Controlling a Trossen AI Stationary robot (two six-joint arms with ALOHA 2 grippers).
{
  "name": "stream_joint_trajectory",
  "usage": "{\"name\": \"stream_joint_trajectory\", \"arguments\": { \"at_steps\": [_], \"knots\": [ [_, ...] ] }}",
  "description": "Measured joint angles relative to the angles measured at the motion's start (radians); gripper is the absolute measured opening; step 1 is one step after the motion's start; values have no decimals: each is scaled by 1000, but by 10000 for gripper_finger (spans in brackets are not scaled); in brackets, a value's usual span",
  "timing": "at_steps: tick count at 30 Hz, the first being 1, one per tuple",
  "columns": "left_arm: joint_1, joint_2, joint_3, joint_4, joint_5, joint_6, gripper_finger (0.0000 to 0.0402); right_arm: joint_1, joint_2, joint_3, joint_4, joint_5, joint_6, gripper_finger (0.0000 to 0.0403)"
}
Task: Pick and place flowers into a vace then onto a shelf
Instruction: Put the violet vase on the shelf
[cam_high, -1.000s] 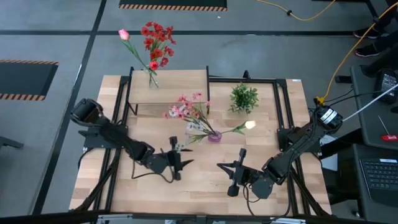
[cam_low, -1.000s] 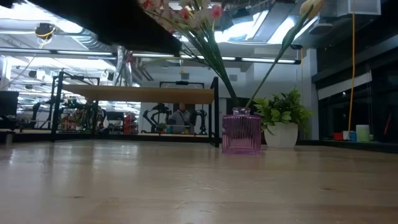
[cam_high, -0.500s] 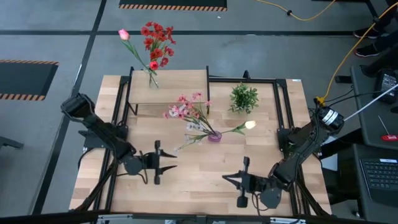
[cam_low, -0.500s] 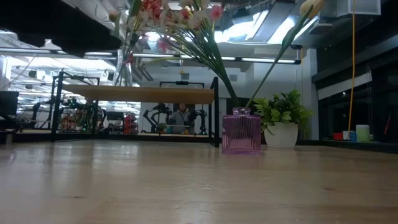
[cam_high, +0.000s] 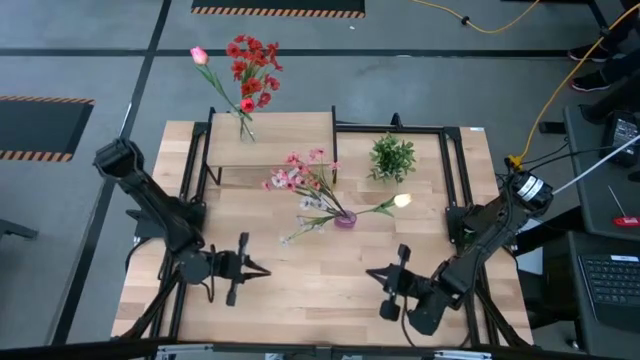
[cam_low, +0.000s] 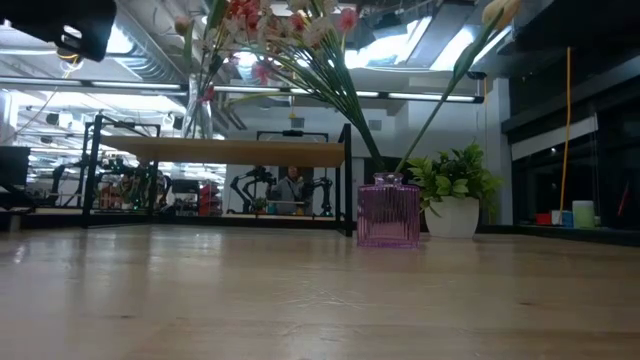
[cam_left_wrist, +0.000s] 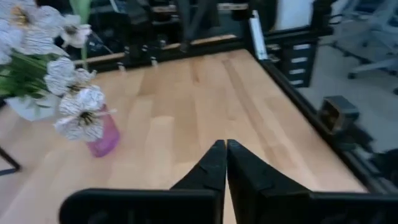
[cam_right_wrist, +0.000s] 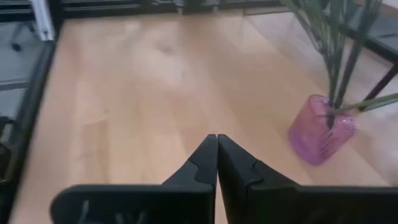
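Observation:
A pink glass vase (cam_high: 345, 219) stands on the table's middle, holding pink blossoms (cam_high: 300, 170), pale sprigs (cam_high: 303, 228) and a cream tulip (cam_high: 402, 201). It also shows in the low view (cam_low: 388, 210) and both wrist views (cam_left_wrist: 104, 138) (cam_right_wrist: 320, 129). A clear vase (cam_high: 245, 128) with red blossoms (cam_high: 252, 70) and a pink tulip (cam_high: 198, 55) stands on the shelf (cam_high: 285, 140) at the far left. My left gripper (cam_high: 266, 269) (cam_left_wrist: 225, 144) is shut and empty, near-left of the pink vase. My right gripper (cam_high: 368, 273) (cam_right_wrist: 216, 137) is shut and empty, near-right of it.
A bushy green plant (cam_high: 392, 157) in a white pot (cam_low: 450, 216) stands at the far right, beside the shelf. A black metal frame (cam_high: 455, 170) runs along the table's sides. Bare tabletop (cam_high: 310, 285) lies between the two grippers.
My left gripper has drawn back toward the table's left edge, away from the pink vase, and its arm has left most of the low view. My right gripper has drawn back a little toward the table's right and near edges. The vases and flowers have stayed put.

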Motion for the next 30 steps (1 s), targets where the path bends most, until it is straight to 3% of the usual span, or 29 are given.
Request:
{"name": "stream_joint_trajectory", "arguments": {
  "at_steps": [6, 11, 14, 19, 26, 30],
  "knots": [
    [-1, -72, 0, -72, 5, -16, 2, -34, 0, 0, 2, -10, -128, 15],
    [1, -81, 0, -78, 4, -9, 4, -59, 0, 0, 3, -12, -122, 17],
    [1, -81, 0, -79, 5, -9, 5, -74, 0, 0, 4, -87, -122, 34],
    [1, -81, 0, -79, 5, -16, 2, -93, 0, 0, 2, -178, -120, 111],
    [1, -81, 0, -80, 14, -16, 4, -138, 0, 0, -70, -169, -123, 235],
    [1, -81, 0, -86, 38, -17, 2, -164, 0, -10, -114, -108, -124, 288]
  ]
}}
